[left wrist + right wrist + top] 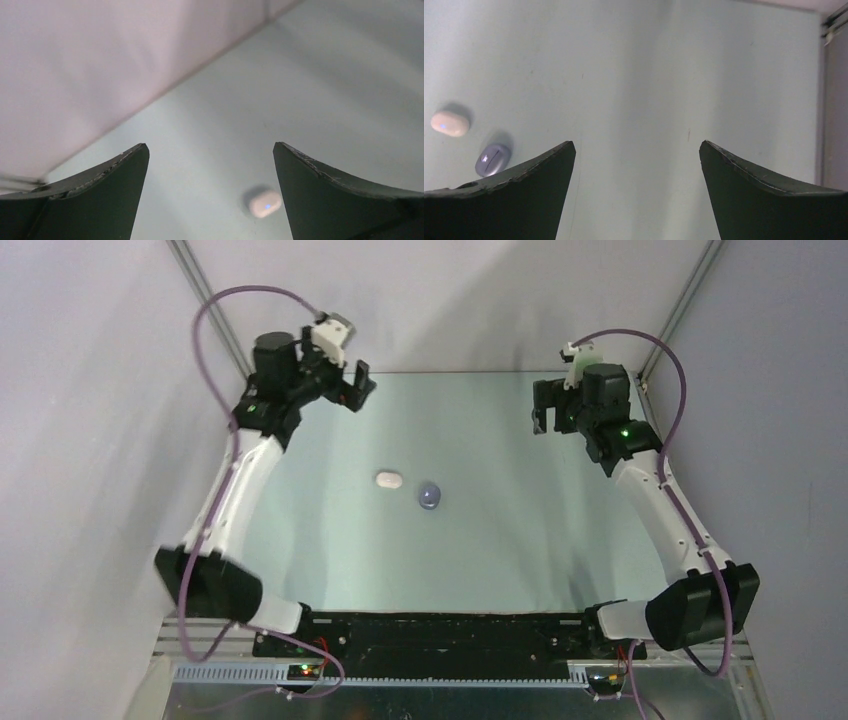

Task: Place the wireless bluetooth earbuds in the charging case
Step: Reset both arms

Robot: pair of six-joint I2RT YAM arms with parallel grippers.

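Black base plate point(450, 635), nearest the top camera, is carrying both arm bases at the near edge of the pale green table point(520, 540).

1. Left gripper point(360, 388): it is hanging raised over the far left corner. In the left wrist view the left gripper point(210, 147) is showing both dark fingers spread wide, with nothing between them.
2. Right gripper point(548, 415): it is hanging raised over the far right side. In the right wrist view the right gripper point(636, 145) is likewise standing spread and holding nothing.
3. White charging case point(388, 479): it is lying closed near the table centre, well apart from both grippers. A small blue light is glowing on its face point(264, 205) point(450, 123).
4. Purple charging case point(430, 496): it is lying closed just beside the white one, on the right arm's side and slightly nearer the bases. A pale mark is showing on its lid point(491, 160), too small to read.

Whether earbuds are sitting inside either case cannot be told.
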